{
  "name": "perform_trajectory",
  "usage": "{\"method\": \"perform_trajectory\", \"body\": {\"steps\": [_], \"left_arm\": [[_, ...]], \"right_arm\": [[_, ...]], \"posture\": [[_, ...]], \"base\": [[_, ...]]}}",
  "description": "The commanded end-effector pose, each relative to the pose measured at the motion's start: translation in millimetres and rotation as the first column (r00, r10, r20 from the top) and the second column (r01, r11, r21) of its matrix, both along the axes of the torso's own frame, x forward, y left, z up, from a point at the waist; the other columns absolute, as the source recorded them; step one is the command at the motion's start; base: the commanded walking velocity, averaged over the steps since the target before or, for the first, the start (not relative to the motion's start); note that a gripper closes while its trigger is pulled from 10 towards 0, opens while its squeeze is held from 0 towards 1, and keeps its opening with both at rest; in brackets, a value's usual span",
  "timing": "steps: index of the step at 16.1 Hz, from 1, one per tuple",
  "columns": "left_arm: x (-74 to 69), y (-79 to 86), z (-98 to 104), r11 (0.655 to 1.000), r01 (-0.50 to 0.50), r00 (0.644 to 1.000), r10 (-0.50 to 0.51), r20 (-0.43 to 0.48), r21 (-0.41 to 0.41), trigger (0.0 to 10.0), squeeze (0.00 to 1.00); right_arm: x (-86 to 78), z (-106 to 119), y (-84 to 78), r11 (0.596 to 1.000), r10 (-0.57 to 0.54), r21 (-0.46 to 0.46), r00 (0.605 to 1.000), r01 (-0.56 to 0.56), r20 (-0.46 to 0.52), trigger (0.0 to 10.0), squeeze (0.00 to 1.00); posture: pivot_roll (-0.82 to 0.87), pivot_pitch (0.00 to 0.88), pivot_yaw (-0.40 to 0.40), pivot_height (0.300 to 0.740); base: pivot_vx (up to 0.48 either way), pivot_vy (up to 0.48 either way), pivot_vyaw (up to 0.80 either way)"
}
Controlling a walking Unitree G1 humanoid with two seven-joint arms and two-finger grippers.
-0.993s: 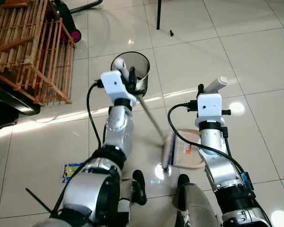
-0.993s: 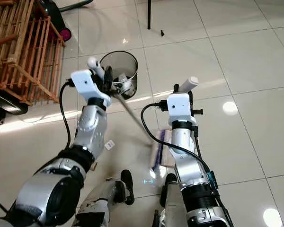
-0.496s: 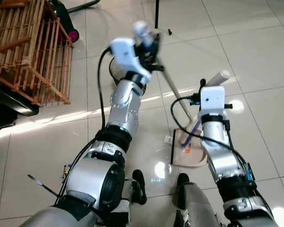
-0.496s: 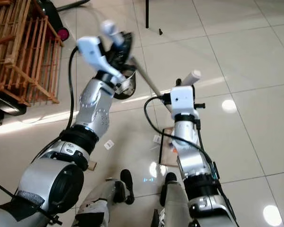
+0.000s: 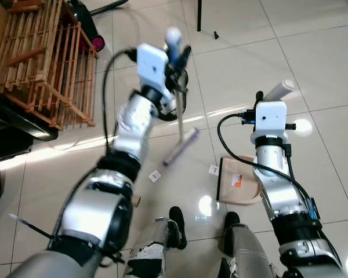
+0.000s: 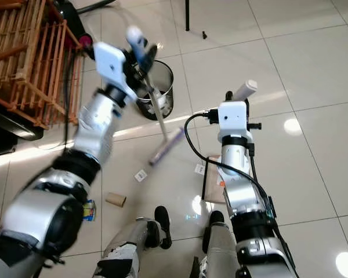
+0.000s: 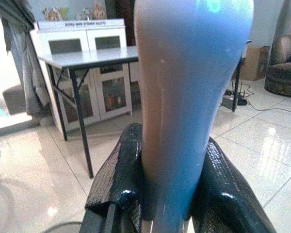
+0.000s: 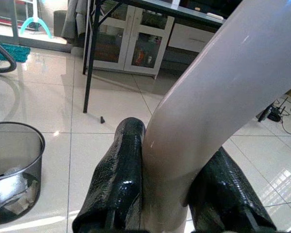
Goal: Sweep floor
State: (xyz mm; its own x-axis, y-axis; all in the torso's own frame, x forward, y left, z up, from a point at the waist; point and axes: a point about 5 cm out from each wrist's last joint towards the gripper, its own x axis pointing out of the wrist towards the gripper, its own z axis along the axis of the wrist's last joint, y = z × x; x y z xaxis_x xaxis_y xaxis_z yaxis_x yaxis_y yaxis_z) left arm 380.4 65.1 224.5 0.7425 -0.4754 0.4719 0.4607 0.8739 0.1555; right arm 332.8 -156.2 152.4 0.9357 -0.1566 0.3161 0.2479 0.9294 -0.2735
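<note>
Right now the left gripper (image 7: 172, 194) is up high, with its two black fingers (image 7: 119, 179) squeezed tight on the blue and white handle of the broom (image 5: 180, 124). From that gripper the broom's thin stick goes down to its long brush head, which sits tilted and looks blurry, just in front of the trash bin (image 6: 156, 92). That round metal trash bin has crumpled white paper inside it. The right gripper (image 8: 167, 194) is closed around the pale handle of the dustpan (image 5: 238, 188). Its tan pan lies flat on the shiny tile floor (image 5: 319, 63), to the right of the brush head and nearer the robot's feet than the trash bin. Small bits of litter lie on the tiles between the trash bin and the robot: a little white scrap (image 5: 155, 176), another white scrap (image 5: 213, 169) just beside the dustpan, and a small brown tube (image 6: 116, 200). A wooden slat crate (image 5: 46, 63) stands well to the left of the trash bin.
</note>
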Motion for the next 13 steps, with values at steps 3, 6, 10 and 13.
{"method": "perform_trajectory", "body": {"steps": [3, 6, 10, 13], "left_arm": [[-7.3, -17.3, -32, 0.995, -0.001, 0.998, 0.008, -0.064, 0.099, 10.0, 0.00], [-13.0, -28.2, -46, 0.976, -0.005, 0.998, 0.017, -0.055, 0.216, 10.0, 0.00], [-18.1, -44.7, -53, 0.985, 0.015, 0.995, 0.003, -0.104, 0.171, 10.0, 0.00], [-17.8, -54.3, -50, 0.998, 0.024, 0.985, -0.014, -0.170, 0.054, 10.0, 0.00]], "right_arm": [[-10.2, -40, 2.7, 1.000, 0.003, 0.007, 0.982, -0.002, -0.187, 10.0, 0.00], [-18.1, -43, 6.5, 1.000, 0.009, 0.015, 0.981, -0.006, -0.196, 10.0, 0.00], [-22.2, -47, 3.0, 1.000, 0.010, 0.024, 0.976, -0.005, -0.218, 10.0, 0.00], [-21.9, -46, 7.0, 1.000, 0.024, 0.023, 0.974, -0.019, -0.227, 10.0, 0.00]], "posture": [[0.01, 0.414, 0.218, 0.740], [-0.01, 0.423, 0.220, 0.740], [-0.01, 0.452, 0.203, 0.740], [-0.02, 0.453, 0.199, 0.740]], "base": [[0.000, 0.000, 0.00], [0.000, 0.000, 0.00], [0.000, 0.000, 0.00], [0.000, 0.000, 0.00]]}}
